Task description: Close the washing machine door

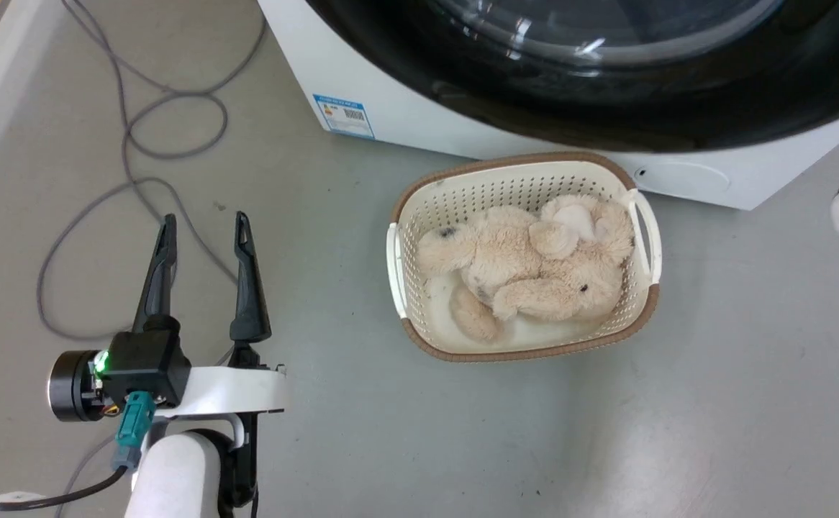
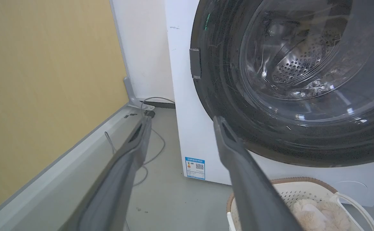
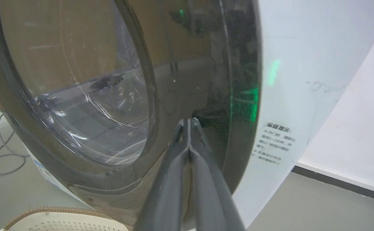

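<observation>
Flush on the washing machine (image 2: 187,122), the door (image 2: 225,106) faces outward; right gripper (image 3: 189,121) together, left gripper (image 1: 203,224) apart.

Head overhead, both wrists close to washing machine door (image 2: 296,80)

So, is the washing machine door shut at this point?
Shut, or very nearly: the washing machine door lies flat against the washing machine, no gap showing at its rim. Whether it is latched, cannot tell.

Grey floor (image 1: 362,432) w/ loose grey cable (image 1: 128,137); yellow wall (image 2: 46,80) L, white wall (image 2: 145,48) behind.
</observation>
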Available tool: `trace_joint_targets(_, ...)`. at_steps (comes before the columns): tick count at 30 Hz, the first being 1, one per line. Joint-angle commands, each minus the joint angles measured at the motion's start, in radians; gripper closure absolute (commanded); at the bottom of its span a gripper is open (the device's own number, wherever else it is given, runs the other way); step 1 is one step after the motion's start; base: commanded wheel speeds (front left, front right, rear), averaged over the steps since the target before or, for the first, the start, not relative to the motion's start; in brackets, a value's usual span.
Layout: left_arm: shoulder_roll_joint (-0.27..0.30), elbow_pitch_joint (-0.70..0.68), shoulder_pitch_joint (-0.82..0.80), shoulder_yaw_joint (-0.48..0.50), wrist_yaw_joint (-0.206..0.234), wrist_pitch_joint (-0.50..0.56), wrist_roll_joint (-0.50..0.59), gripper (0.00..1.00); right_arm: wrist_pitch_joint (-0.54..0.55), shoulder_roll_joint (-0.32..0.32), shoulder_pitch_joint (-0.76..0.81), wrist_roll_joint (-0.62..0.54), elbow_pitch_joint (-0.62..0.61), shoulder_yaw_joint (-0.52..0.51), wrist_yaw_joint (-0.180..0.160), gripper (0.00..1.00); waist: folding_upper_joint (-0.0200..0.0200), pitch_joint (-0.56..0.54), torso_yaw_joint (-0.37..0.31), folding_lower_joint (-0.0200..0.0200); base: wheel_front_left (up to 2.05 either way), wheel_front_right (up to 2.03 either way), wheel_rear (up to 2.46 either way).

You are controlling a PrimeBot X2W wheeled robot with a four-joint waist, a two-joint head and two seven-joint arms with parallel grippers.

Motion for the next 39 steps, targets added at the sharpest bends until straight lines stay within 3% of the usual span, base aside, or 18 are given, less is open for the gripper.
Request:
trace_joint_targets(1,-0.001,0.001,-0.018,0.000,0.006,-0.004,-0.006,0.00,-0.003,0.002,-0.032,-0.011,0.013,-0.011,-0.002,1.00,0.0000,0.006,0.003,-0.0001,0.00,0.00,0.00)
trace_joint_targets(11,-0.002,0.008,-0.024,-0.004,0.013,-0.004,-0.011,0.00,-0.003,0.014,-0.111,-0.071,0.097,-0.075,-0.002,1.00,0.0000,0.013,0.006,-0.0001,0.00,0.00,0.00)
trace_joint_targets(18,-0.002,0.021,-0.005,0.003,0.017,-0.004,-0.007,0.00,-0.003,0.046,-0.079,-0.070,0.091,-0.100,-0.002,1.00,0.0000,-0.037,-0.016,-0.0001,0.00,0.00,0.00)
trace_joint_targets(27,0.003,0.045,0.054,0.031,0.009,-0.004,0.018,0.00,-0.003,0.103,0.059,-0.097,-0.150,-0.159,-0.002,1.00,0.0000,-0.159,-0.093,-0.0001,0.00,0.00,0.00)
trace_joint_targets(32,0.010,0.053,0.093,0.038,0.003,-0.004,0.030,0.00,-0.003,0.166,0.156,-0.097,-0.296,-0.176,-0.002,1.00,0.0000,-0.228,-0.140,-0.0001,0.00,0.00,0.00)
trace_joint_targets(39,0.012,0.052,0.145,0.038,0.005,-0.004,0.041,0.00,-0.003,0.209,0.327,-0.063,-0.346,-0.101,-0.002,1.00,0.0000,-0.307,-0.185,-0.0001,0.00,0.00,0.00)
